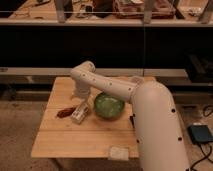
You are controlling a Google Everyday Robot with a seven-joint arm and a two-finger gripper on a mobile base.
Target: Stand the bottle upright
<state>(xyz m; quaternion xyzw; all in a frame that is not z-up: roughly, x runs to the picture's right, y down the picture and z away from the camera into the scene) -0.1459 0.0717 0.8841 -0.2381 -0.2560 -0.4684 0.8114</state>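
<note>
The gripper point(80, 95) hangs at the end of the robot's only arm, low over the back-left part of the wooden surface point(60, 140). Whether it is spread or closed cannot be told from this view. The bottle point(80, 113) lies on its side just in front of the gripper, on the camera's side of it and very near, though contact cannot be made out. The bottle sits between a small reddish-brown object point(65, 112) on its left and a green bowl point(109, 106) on its right, close beside the bowl's rim. Its long axis appears to run diagonally, from front-left to back-right, so the far end points roughly toward the gripper; which end carries the cap is not clear. The coming move therefore seems to depend on a short reach down and toward the camera, aligned across that diagonal, with the bowl crowding one side. By count there is one bottle, one bowl, one reddish-brown object, and one small pale flat item point(119, 152) near the front edge.
</note>
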